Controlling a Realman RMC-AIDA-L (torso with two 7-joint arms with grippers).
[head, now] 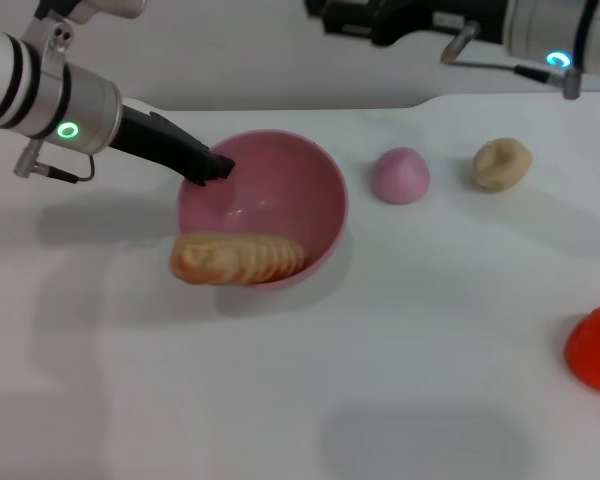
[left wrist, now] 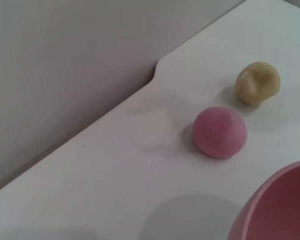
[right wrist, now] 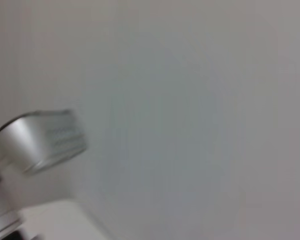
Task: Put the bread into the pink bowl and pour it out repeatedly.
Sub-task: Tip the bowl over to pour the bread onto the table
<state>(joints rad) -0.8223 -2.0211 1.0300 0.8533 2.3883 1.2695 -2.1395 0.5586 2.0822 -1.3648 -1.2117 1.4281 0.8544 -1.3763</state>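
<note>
Left end effector (head: 216,167) pinching the far-left rim of the tilted pink bowl (head: 310,200).
The bread (head: 238,258) is seen spilling over the near rim; the tilt should be deepened slowly until it rolls onto the surface (head: 380,380).

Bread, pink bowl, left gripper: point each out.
bread (head: 238,259): head view, middle of its ridged top.
pink bowl (head: 298,185): head view, bare inner wall.
left gripper (head: 217,167): head view, black fingertips at the bowl's rim.

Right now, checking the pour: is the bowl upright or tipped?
Tipped. The left gripper holds the bowl by its far rim, its opening tilted forward, with the bread lying across the low front edge.
</note>
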